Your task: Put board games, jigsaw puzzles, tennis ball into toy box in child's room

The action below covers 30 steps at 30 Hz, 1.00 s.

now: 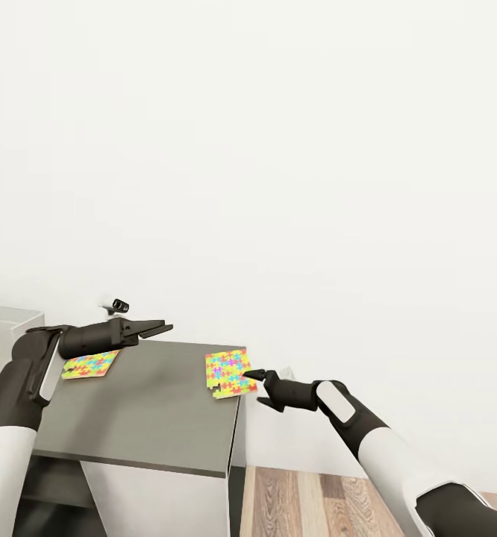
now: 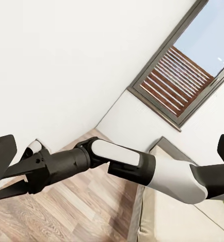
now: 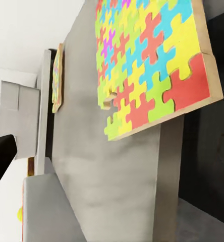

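Note:
Two jigsaw puzzles lie on the dark grey table (image 1: 144, 418). One puzzle (image 1: 230, 373) (image 3: 152, 65) overhangs the table's right edge. My right gripper (image 1: 257, 388) is open beside that edge, its upper fingertip at the sheet's rim and the lower one below it. The other puzzle (image 1: 90, 365) (image 3: 56, 75) lies at the table's back left, partly under my left gripper (image 1: 159, 328), which hovers open above it with nothing between its fingers. A pale grey flared shape (image 3: 18, 121) by my right gripper is its camera mount. The board games and the tennis ball are out of view.
A small dark object (image 1: 119, 305) showing above the table's back edge against the white wall is my left gripper's camera. A pale grey top (image 1: 6, 321) adjoins on the left. Wood-plank floor (image 1: 316, 500) lies right of the table. The left wrist view shows a slatted window (image 2: 180, 75) and the beige bed (image 2: 162, 222).

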Available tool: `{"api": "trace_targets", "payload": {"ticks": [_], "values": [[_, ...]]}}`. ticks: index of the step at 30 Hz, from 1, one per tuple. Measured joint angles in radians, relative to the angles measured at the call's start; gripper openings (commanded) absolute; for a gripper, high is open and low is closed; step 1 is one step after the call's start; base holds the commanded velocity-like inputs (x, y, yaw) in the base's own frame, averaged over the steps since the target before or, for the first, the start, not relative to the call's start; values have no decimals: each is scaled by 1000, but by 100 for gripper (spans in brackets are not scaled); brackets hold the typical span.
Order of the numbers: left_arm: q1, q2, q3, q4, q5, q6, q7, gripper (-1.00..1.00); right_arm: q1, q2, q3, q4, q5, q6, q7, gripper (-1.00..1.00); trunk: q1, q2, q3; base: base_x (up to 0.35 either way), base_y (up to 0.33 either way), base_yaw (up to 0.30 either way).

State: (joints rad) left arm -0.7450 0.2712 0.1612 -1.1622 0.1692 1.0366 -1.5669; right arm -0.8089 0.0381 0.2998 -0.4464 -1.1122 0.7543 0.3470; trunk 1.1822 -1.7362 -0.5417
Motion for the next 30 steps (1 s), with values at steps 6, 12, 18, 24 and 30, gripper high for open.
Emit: {"api": "trace_targets", "payload": {"ticks": [6,12,18,24,30], "values": [[0,0,0,-1,0,0,0,100,0,-5,5,-1,3,-36,4,100,0,0,0,0,0,0],[0,0,0,-3,0,0,0,100,0,-5,7,-1,21,-49,5,100,0,0,0,0,0,0],[0,-1,0,-4,0,0,0,100,0,-4,7,-1,47,-72,7,100,23,-42,-19,0,0,0],[0,-1,0,-5,0,0,0,100,0,-4,7,-2,55,-87,8,100,42,-77,-34,0,0,0],[0,-2,0,-5,0,0,0,100,0,-3,7,-2,56,-90,10,100,42,-77,-34,0,0,0]]}}
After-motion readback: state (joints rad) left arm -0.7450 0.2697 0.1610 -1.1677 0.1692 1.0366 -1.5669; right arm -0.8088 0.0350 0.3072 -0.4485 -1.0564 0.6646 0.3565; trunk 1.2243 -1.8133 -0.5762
